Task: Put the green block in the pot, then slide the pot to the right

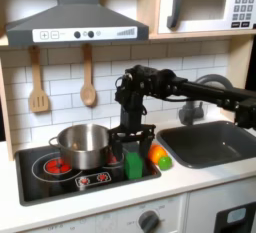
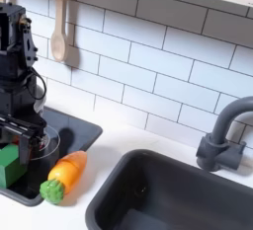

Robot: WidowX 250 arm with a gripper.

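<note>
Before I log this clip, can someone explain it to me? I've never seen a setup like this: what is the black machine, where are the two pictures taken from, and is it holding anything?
The black machine is a robot arm, and its gripper is the clamp at its end. It works over a toy kitchen. The first exterior view looks from the front; the second exterior view is closer, from the side, toward the sink. On the black stovetop stands the pot, a shiny metal one. The green block sits at the stovetop's edge directly below the gripper, with a toy vegetable beside it. Whether the gripper already grips the block, I cannot tell.
</note>
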